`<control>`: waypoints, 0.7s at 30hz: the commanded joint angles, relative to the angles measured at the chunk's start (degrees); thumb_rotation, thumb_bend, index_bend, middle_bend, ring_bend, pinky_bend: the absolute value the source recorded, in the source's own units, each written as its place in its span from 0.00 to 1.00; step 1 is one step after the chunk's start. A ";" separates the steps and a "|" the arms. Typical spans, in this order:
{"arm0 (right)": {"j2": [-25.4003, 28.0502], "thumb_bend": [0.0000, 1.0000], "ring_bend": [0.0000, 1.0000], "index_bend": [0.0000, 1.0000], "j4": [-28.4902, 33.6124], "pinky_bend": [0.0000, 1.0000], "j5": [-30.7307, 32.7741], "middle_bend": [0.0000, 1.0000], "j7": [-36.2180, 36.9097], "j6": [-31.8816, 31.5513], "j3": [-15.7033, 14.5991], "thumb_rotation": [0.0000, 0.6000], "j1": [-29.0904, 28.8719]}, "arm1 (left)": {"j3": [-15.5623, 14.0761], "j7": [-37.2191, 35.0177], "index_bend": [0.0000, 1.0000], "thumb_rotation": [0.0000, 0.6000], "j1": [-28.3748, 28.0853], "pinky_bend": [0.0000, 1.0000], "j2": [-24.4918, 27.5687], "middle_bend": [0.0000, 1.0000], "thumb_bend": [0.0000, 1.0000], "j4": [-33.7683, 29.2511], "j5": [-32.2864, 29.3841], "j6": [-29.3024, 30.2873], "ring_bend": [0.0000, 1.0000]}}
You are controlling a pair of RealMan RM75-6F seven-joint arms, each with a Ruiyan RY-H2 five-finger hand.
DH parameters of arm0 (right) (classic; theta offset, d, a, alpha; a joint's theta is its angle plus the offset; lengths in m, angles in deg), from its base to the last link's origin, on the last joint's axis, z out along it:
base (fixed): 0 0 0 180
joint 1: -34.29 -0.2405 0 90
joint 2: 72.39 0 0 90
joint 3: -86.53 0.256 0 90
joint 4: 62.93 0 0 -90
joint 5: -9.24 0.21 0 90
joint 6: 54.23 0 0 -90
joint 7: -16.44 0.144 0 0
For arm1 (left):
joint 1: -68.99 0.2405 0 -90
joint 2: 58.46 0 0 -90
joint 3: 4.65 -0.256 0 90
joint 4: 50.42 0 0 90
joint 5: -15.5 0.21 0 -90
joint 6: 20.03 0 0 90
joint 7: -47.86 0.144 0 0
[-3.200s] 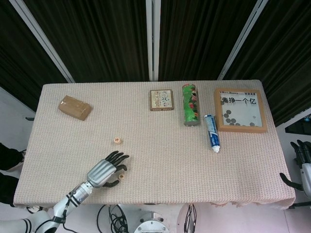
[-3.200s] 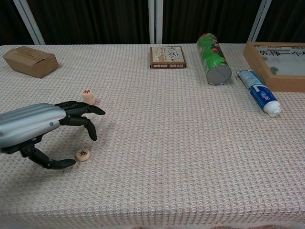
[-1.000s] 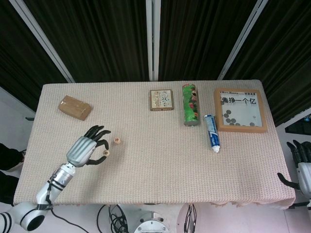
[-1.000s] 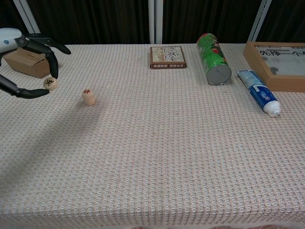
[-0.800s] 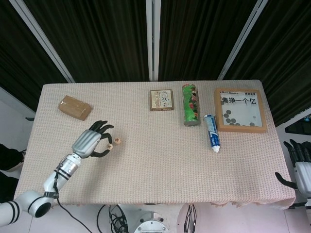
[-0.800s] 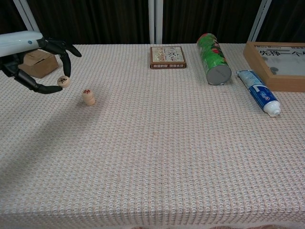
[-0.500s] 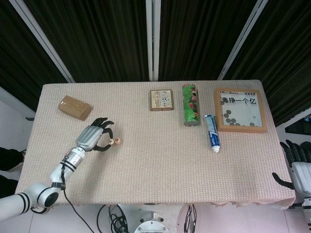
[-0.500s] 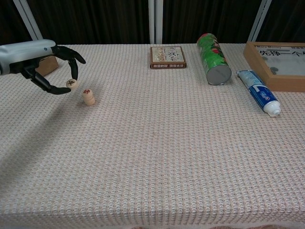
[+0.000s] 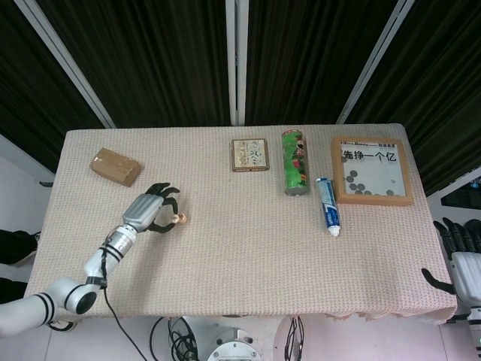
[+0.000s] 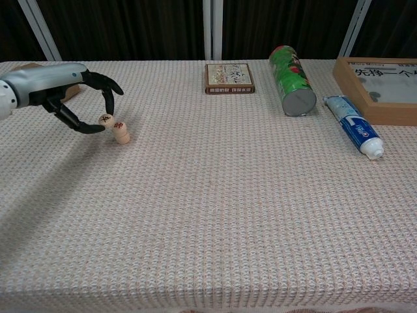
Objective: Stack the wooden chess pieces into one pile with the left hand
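Observation:
My left hand [image 10: 62,91] [image 9: 148,208] hovers over the left part of the table and pinches a round wooden chess piece [image 10: 105,120] between thumb and a finger. That piece is tilted and sits just left of, and about level with the top of, a small pile of wooden pieces [image 10: 120,131] [image 9: 180,219] standing on the cloth. I cannot tell whether the two touch. My right hand [image 9: 460,256] hangs off the table's right edge, fingers apart, holding nothing.
A brown cardboard box [image 9: 116,166] lies behind the left hand. Along the far side sit a small picture box [image 10: 229,77], a green can on its side [image 10: 291,89], a toothpaste tube [image 10: 355,133] and a wooden framed tray [image 10: 378,88].
The left hand picked the loose piece up from the near side of the table, lifted it and carried it right and down until it is next to the pile's top. The right hand stayed put.

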 commanded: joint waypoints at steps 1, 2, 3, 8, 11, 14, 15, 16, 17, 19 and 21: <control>0.09 0.17 0.00 0.00 -0.13 0.00 0.23 0.00 0.16 -0.07 0.05 0.95 0.10 | 0.11 -0.71 0.49 1.00 -0.05 0.00 -0.60 0.14 0.29 0.97 -0.39 -0.23 0.00; 0.11 0.17 0.00 0.00 -0.21 0.00 0.32 0.00 0.20 -0.06 0.07 0.95 0.12 | 0.11 -0.88 0.49 1.00 -0.07 0.00 -0.75 0.14 0.29 1.25 -0.40 -0.28 0.00; 0.12 0.17 0.00 0.00 -0.26 0.00 0.39 0.00 0.27 -0.06 0.08 0.95 0.14 | 0.12 -1.07 0.49 1.00 -0.10 0.00 -0.88 0.14 0.29 1.46 -0.40 -0.30 0.00; 0.10 0.17 0.00 0.00 -0.29 0.00 0.47 0.00 0.32 -0.13 0.08 0.95 0.21 | 0.19 -1.52 0.49 1.00 -0.60 0.00 -1.68 0.14 0.29 2.49 -0.13 -0.62 0.00; 0.20 0.17 0.00 0.00 -0.07 0.00 0.40 0.00 0.34 -0.16 0.03 0.95 0.24 | 0.36 -1.60 0.49 1.00 -0.88 0.00 -2.25 0.14 0.29 3.19 -0.30 -0.83 0.00; 0.30 0.17 0.00 0.00 -0.12 0.00 0.51 0.00 0.34 -0.22 0.02 0.95 0.33 | 0.44 -2.07 0.49 1.00 -1.02 0.00 -2.54 0.14 0.29 3.77 -0.52 -1.14 0.00; 0.31 0.17 0.00 0.00 -0.15 0.00 0.61 0.00 0.36 -0.21 0.04 0.95 0.35 | 0.42 -2.11 0.49 1.00 -1.06 0.00 -2.60 0.14 0.29 3.93 -0.52 -1.22 0.00; 0.32 0.17 0.00 0.00 -0.18 0.00 0.69 0.00 0.37 -0.17 0.04 0.95 0.36 | 0.38 -2.13 0.49 1.00 -1.09 0.00 -2.66 0.14 0.29 4.07 -0.51 -1.29 0.00; 0.34 0.17 0.00 0.00 -0.20 0.00 0.77 0.00 0.40 -0.11 0.06 0.95 0.35 | 0.37 -2.23 0.49 1.00 -1.13 0.00 -2.73 0.14 0.29 4.17 -0.50 -1.35 0.00; 0.32 0.17 0.00 0.00 -0.23 0.00 0.80 0.00 0.48 -0.08 0.07 0.95 0.34 | 0.40 -2.36 0.49 1.00 -1.23 0.00 -2.78 0.14 0.29 4.26 -0.49 -1.44 0.00; 0.28 0.17 0.00 0.00 -0.25 0.00 0.71 0.00 0.56 -0.13 0.07 0.95 0.34 | 0.47 -2.56 0.49 1.00 -1.30 0.00 -2.78 0.14 0.29 4.26 -0.57 -1.55 0.00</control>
